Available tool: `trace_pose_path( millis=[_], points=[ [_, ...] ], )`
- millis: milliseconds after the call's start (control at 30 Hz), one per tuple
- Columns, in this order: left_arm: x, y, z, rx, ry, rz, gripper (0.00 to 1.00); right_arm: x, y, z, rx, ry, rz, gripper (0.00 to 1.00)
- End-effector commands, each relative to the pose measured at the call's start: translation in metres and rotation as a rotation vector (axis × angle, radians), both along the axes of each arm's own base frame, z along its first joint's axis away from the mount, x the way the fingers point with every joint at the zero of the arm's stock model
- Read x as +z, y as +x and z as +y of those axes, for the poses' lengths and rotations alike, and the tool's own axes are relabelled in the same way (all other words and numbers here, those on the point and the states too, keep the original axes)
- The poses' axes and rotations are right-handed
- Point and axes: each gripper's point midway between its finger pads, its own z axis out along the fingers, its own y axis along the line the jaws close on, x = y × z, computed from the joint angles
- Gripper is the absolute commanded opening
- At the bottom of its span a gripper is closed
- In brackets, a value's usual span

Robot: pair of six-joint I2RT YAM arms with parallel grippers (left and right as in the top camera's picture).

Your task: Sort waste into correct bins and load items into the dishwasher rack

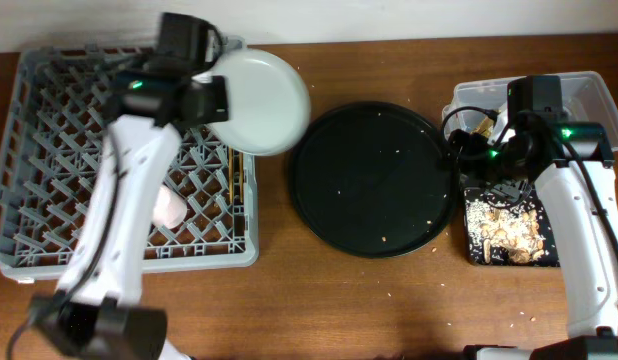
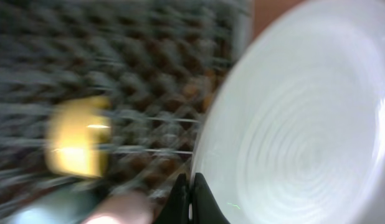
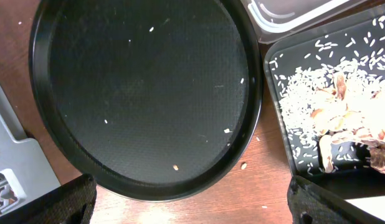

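left gripper was clamped on the rim of the plate, hanging over the right edge of the rack, lattice off to its left

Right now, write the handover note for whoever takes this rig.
Left tool shut on the plate, held over the rack's right edge.
Right tool open, empty, by the round tray.
Done: food scraps in the black bin; pink cup, yellow bowl in the rack.
Left: seat the plate; crumbs lie on the round tray.
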Motion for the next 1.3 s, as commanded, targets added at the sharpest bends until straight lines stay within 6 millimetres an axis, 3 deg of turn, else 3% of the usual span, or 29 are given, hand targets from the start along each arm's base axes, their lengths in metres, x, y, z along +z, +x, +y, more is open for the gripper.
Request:
trace_pose_path(
  millis=[0, 133, 167, 267, 367, 400, 467, 500, 533, 567, 600, 633, 667, 700, 733, 800, 900, 933, 967, 1000, 1067, 1100, 1167, 1233, 1267],
  points=[
    [0.022, -0.029, 0.093, 0.25, 0.485, 0.032, 0.0, 0.001, 0.001, -0.002, -0.01, -0.007, -0.004, 0.98],
    [0.008, -0.037, 0.13, 0.387, 0.787, 0.048, 0.0, 0.001, 0.001, -0.002, -0.01, -0.007, -0.003, 0.98],
    [0.0, -0.034, 0.13, 0.396, 0.794, 0.037, 0.0, 0.001, 0.001, -0.002, -0.01, -0.007, -0.003, 0.98],
    [0.002, -0.032, 0.138, 0.444, 0.829, 0.002, 0.0, 0.001, 0.0, -0.002, -0.01, -0.007, -0.003, 0.98],
    [-0.026, -0.023, 0.133, 0.4, 0.835, 0.068, 0.04, 0.001, 0.0, -0.002, -0.01, -0.007, -0.003, 0.98],
    [-0.033, -0.022, 0.13, 0.383, 0.814, 0.081, 0.11, 0.001, 0.001, -0.002, -0.01, -0.007, -0.003, 0.98],
    [-0.045, -0.014, 0.107, 0.301, 0.625, 0.079, 0.56, 0.001, 0.001, -0.002, -0.01, -0.007, -0.003, 0.99],
    [-0.039, -0.014, 0.095, 0.266, 0.534, 0.062, 0.8, 0.001, 0.001, -0.002, -0.01, -0.007, -0.004, 0.99],
    [-0.028, -0.017, 0.083, 0.228, 0.442, 0.043, 0.87, 0.002, 0.001, -0.002, -0.007, -0.008, -0.008, 0.99],
    [-0.006, -0.027, 0.057, 0.14, 0.253, 0.009, 0.99, 0.012, 0.001, 0.0, 0.079, -0.037, -0.055, 0.95],
    [0.022, -0.046, 0.032, 0.051, 0.094, -0.028, 0.99, 0.037, -0.001, 0.014, 0.206, -0.049, -0.162, 0.95],
    [0.043, -0.068, 0.02, -0.003, 0.006, -0.057, 0.99, 0.069, -0.008, 0.037, 0.334, -0.025, -0.307, 0.95],
    [0.069, -0.107, 0.011, -0.059, -0.079, -0.085, 0.99, 0.102, -0.024, 0.049, 0.381, -0.031, -0.428, 0.95],
    [0.087, -0.14, 0.006, -0.096, -0.132, -0.109, 0.99, 0.122, -0.04, 0.054, 0.397, -0.038, -0.5, 0.98],
    [0.102, -0.159, 0.008, -0.106, -0.147, -0.155, 0.99, 0.136, -0.053, 0.055, 0.401, -0.044, -0.551, 0.98],
    [0.126, -0.183, 0.012, -0.111, -0.16, -0.251, 0.99, 0.147, -0.07, 0.054, 0.4, -0.05, -0.59, 0.98],
    [0.135, -0.227, 0.021, -0.113, -0.163, -0.28, 0.99, 0.147, -0.07, 0.054, 0.4, -0.051, -0.589, 0.98],
    [0.128, -0.24, 0.023, -0.111, -0.159, -0.245, 0.99, 0.143, -0.068, 0.056, 0.408, -0.046, -0.573, 0.98],
    [0.113, -0.259, 0.027, -0.106, -0.147, -0.161, 0.99, 0.15, -0.067, 0.037, 0.375, -0.176, -0.627, 0.99],
    [0.094, -0.281, 0.031, -0.099, -0.131, -0.042, 0.99, 0.162, -0.072, 0.022, 0.303, -0.264, -0.835, 0.98],
    [0.093, -0.281, 0.031, -0.099, -0.13, -0.039, 0.99, 0.139, -0.074, 0.014, 0.253, -0.299, -0.981, 0.98],
    [0.093, -0.281, 0.031, -0.099, -0.13, -0.039, 0.99, 0.117, -0.078, 0.014, 0.245, -0.306, -1.028, 0.98],
    [0.093, -0.281, 0.031, -0.099, -0.13, -0.039, 0.99, 0.049, -0.096, 0.014, 0.245, -0.305, -1.024, 0.98],
    [0.093, -0.281, 0.031, -0.099, -0.13, -0.039, 0.99, 0.022, -0.099, 0.013, 0.232, -0.318, -1.116, 0.98],
    [0.093, -0.281, 0.031, -0.099, -0.13, -0.039, 0.99, 0.019, -0.098, 0.013, 0.223, -0.327, -1.177, 0.98]
  ],
)
